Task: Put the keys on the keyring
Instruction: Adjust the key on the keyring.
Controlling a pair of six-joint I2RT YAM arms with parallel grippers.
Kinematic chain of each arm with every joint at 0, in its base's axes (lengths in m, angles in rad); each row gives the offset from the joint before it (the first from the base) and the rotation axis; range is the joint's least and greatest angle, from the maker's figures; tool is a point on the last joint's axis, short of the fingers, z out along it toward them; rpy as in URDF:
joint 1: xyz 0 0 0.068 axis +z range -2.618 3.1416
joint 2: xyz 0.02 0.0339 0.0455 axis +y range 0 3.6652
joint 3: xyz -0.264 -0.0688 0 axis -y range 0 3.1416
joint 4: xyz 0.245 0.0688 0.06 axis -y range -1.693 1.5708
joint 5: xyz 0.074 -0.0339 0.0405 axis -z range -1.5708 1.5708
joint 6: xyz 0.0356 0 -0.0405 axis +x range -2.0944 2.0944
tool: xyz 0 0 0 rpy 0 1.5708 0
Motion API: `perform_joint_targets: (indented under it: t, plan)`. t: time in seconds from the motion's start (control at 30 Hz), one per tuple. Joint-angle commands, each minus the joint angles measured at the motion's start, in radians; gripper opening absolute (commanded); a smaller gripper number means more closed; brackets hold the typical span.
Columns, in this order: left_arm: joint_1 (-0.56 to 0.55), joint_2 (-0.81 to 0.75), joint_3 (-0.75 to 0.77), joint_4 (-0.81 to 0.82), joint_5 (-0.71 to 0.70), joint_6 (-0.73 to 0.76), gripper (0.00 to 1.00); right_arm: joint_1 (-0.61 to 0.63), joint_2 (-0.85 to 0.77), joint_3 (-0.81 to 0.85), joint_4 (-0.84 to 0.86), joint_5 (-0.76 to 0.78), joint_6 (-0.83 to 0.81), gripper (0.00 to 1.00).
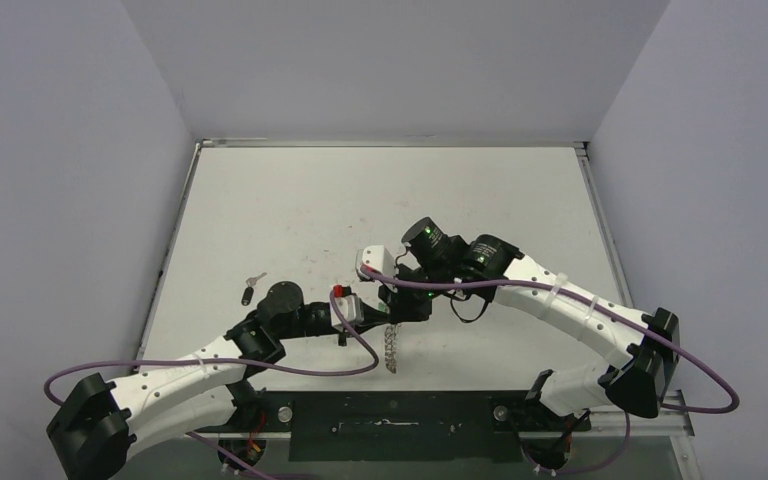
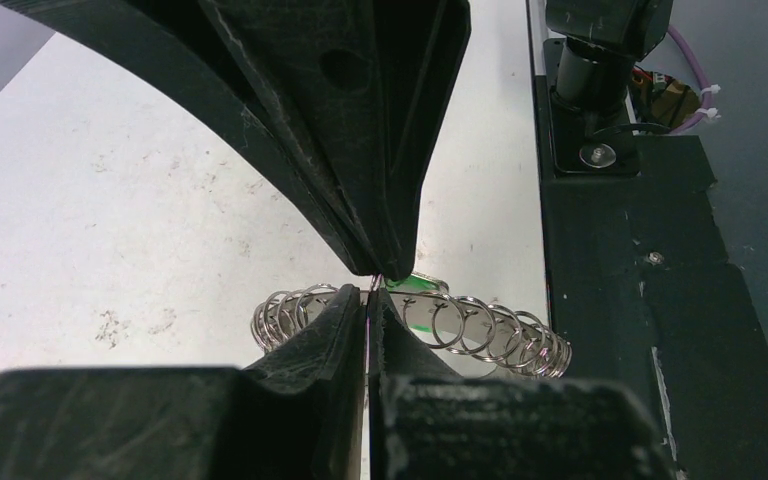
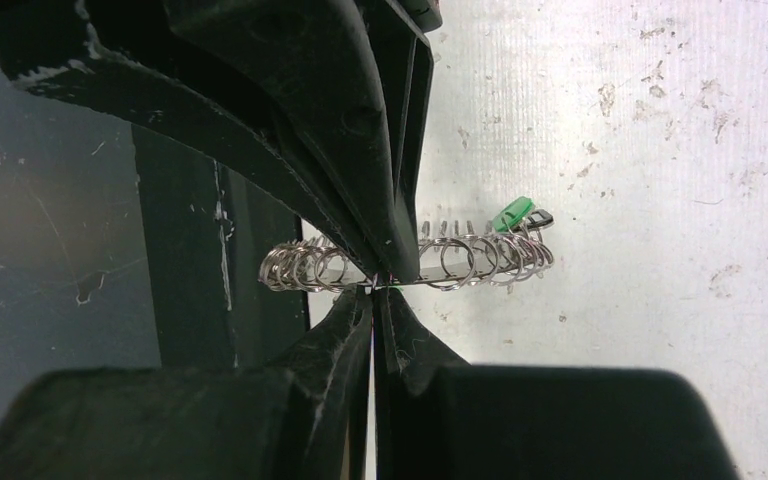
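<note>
The keyring (image 1: 391, 348) hangs edge-on above the table's near edge, its looped silver rim (image 2: 490, 328) showing in both wrist views. My left gripper (image 2: 371, 296) is shut on the rim, and my right gripper (image 3: 374, 291) is shut on the same spot from the opposite side. In the top view the left gripper (image 1: 387, 316) and right gripper (image 1: 397, 311) meet at the ring's top. A green-headed key (image 3: 512, 213) sits at the keyring (image 3: 450, 262), with a dark piece (image 3: 541, 217) beside it. Another small key (image 1: 251, 286), dark-headed, lies on the table to the left.
The white table (image 1: 360, 200) has raised side rails and grey walls around it. A black base plate (image 1: 390, 420) with both arm mounts runs along the near edge, just under the hanging ring. Purple cables (image 1: 290, 370) loop beside each arm.
</note>
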Motion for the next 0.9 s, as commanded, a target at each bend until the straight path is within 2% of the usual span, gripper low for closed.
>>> perform_joint_targets:
  t: [0.0,0.1,0.17,0.23,0.33,0.6,0.87]
  plan:
    - [-0.007,-0.018,0.023,0.085,0.004,-0.015,0.00,0.003,-0.016,0.017,0.079,0.021,-0.008,0.04]
    - [-0.006,-0.048,-0.014,0.141,-0.031,-0.038,0.00,-0.016,-0.049,-0.012,0.134,0.034,0.012,0.18]
    - [-0.007,-0.073,-0.041,0.168,-0.067,-0.054,0.00,-0.032,-0.078,-0.038,0.180,0.023,0.023,0.37]
    - [-0.006,-0.098,-0.068,0.192,-0.098,-0.065,0.00,-0.050,-0.115,-0.074,0.232,0.016,0.026,0.49]
    - [-0.006,-0.135,-0.109,0.244,-0.140,-0.086,0.00,-0.068,-0.185,-0.150,0.327,-0.005,0.022,0.59]
    - [-0.007,-0.198,-0.201,0.413,-0.162,-0.137,0.00,-0.118,-0.355,-0.388,0.626,-0.126,0.008,0.61]
    - [-0.006,-0.185,-0.217,0.526,-0.091,-0.156,0.00,-0.122,-0.370,-0.468,0.831,-0.287,0.066,0.51]
